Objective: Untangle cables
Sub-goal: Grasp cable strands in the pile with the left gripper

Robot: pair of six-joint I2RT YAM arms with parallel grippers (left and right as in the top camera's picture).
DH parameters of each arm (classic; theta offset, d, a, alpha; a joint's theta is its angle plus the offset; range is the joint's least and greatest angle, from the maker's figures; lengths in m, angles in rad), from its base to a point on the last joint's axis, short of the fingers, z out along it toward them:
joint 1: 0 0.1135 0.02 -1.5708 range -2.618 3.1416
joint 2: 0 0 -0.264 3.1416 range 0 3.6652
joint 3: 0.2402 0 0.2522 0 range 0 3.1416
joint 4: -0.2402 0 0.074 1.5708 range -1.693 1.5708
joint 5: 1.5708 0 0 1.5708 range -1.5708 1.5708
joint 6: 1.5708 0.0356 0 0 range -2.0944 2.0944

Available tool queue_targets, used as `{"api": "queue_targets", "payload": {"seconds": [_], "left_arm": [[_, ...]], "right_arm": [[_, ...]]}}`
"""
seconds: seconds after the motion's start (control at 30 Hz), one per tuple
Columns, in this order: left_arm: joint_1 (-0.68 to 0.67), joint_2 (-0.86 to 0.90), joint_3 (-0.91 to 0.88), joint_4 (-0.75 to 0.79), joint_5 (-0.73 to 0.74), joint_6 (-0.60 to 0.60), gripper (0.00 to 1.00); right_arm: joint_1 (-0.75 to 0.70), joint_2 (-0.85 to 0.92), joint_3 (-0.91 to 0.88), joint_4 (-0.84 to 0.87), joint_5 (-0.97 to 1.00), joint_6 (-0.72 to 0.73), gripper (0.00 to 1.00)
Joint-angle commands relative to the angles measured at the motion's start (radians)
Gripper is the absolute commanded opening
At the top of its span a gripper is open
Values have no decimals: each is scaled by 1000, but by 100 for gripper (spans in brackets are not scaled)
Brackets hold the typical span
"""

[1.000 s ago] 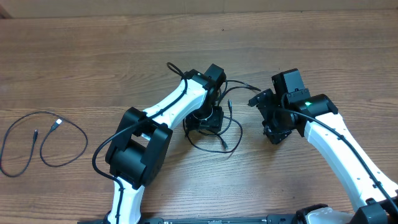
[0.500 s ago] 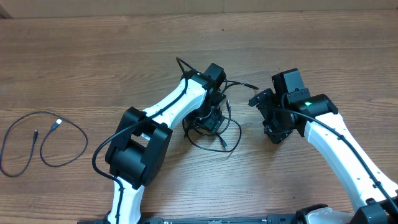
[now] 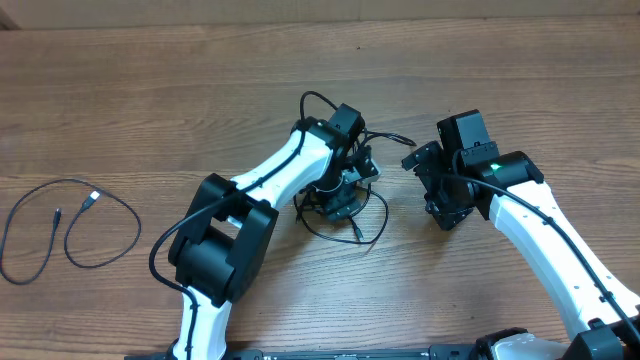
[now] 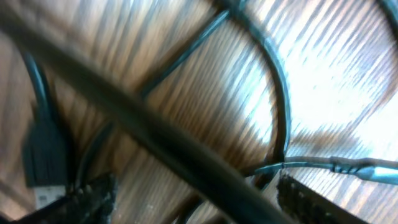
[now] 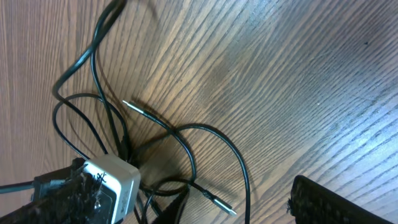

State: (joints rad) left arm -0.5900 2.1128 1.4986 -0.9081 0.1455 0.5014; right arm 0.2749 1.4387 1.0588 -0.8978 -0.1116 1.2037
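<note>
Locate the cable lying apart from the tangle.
Overhead view: the loose cable loops at far left, apart from the tangle beneath the left end effector.

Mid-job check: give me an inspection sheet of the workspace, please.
Surface: wooden table, plain grain.
Job's things: tangled cables at centre, under the left tool; one separate cable lying in a loop at far left.
Clutter: nothing seen.
Grippers: left tool open, fingers either side of the tangle; right tool open, beside the tangle, holding nothing.
Cables: arm wiring loops above the left wrist.
Surroundings: nothing seen.
</note>
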Motion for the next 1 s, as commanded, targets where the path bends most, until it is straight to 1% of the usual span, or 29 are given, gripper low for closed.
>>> {"api": "queue_targets", "payload": {"seconds": [0.0, 0.03, 0.17, 0.23, 0.33, 0.37, 0.4, 0.43, 0.47, 0.5, 0.53, 0.57, 0.7, 0.8, 0.9, 0.97], "left_arm": [[-48, 14, -113, 90, 0, 31, 88], [-63, 14, -139, 111, -2, 31, 88], [-114, 14, -185, 128, -76, 30, 82], [-147, 14, -212, 132, -151, 30, 80], [-174, 14, -232, 140, -182, 30, 81], [-179, 14, -240, 164, -177, 22, 73], [-181, 14, -244, 182, -171, 6, 62], [-181, 14, -248, 204, -171, -17, 49], [-181, 14, -249, 208, -170, -30, 42], [-180, 14, -249, 214, -171, -39, 25], [-178, 14, -249, 214, -170, -39, 13], [-174, 14, -249, 214, -170, -39, 5], [-165, 14, -248, 219, -171, -87, 4], [-153, 12, -224, 216, -183, -93, 4], [-132, 1, -137, 163, -240, -134, 4], [-108, -6, -19, 90, -300, -136, 4]], "right_arm": [[-1, -23, 8, 6, 26, -9, 97], [-2, -23, 8, 6, 26, -9, 97], [-2, -23, 8, 6, 33, -8, 97], [-2, -23, 8, 6, 33, -9, 97], [-2, -23, 8, 6, 33, -9, 97], [-2, -23, 8, 6, 33, -8, 97], [-2, -23, 8, 6, 33, -9, 98], [-2, -23, 8, 5, 33, -9, 98], [-2, -23, 8, 5, 33, -9, 98], [-2, -23, 8, 5, 33, -9, 98], [-2, -23, 8, 5, 33, -9, 98], [-2, -23, 8, 5, 33, -9, 98], [-2, -23, 8, 6, 33, -9, 98], [-2, -23, 8, 6, 33, -9, 98], [-1, -23, 8, 5, 45, -9, 98], [-1, -23, 8, -1, 59, -8, 98]]}}
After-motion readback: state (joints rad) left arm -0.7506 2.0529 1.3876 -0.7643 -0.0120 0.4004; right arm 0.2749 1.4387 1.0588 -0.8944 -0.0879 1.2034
